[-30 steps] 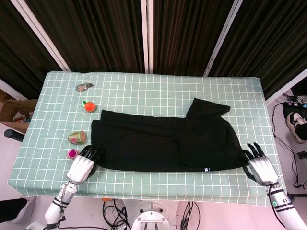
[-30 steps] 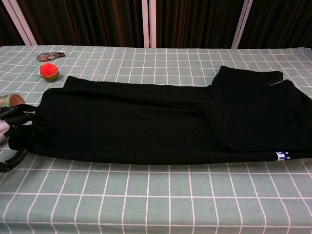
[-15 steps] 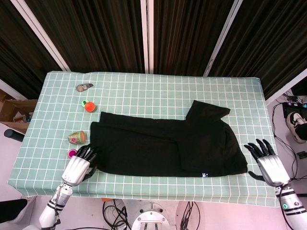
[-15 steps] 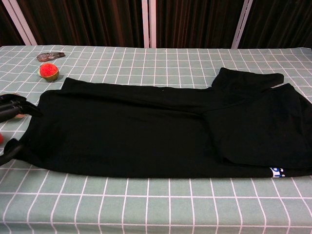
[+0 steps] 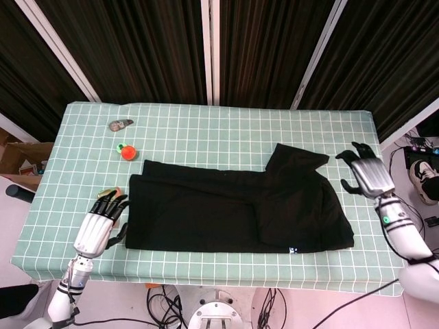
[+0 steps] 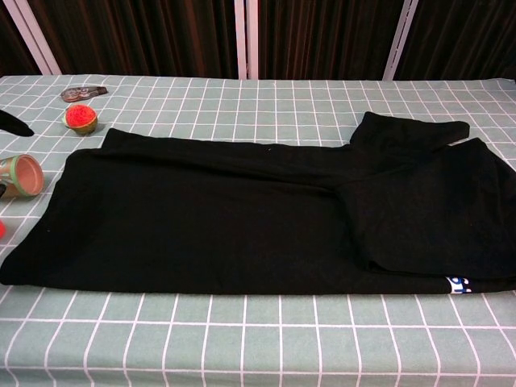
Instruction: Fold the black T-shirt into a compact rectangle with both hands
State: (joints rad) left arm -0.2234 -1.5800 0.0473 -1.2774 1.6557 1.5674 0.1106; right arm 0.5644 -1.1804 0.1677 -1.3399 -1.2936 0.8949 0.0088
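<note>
The black T-shirt (image 5: 233,205) lies folded lengthwise into a long band across the table, with one sleeve (image 5: 296,156) sticking out at the far right. A white-and-blue label (image 6: 460,282) shows at its near right corner. My left hand (image 5: 98,223) hovers just off the shirt's left end, fingers apart and holding nothing. My right hand (image 5: 365,171) is raised beside the shirt's far right part, near the sleeve, with fingers spread and nothing in them. In the chest view the shirt (image 6: 242,218) fills the middle and only a dark fingertip (image 6: 14,123) shows at the left edge.
The table has a green checked cloth (image 5: 206,123). Left of the shirt are an orange ball (image 5: 127,151), a grey object (image 5: 121,125) further back, and a green cup (image 6: 20,176) on its side. Dark curtains hang behind.
Both hands have let go of the shirt's ends. The left hand has drawn back to the left. The right hand has moved up the right side toward the sleeve. The shirt lies still.
</note>
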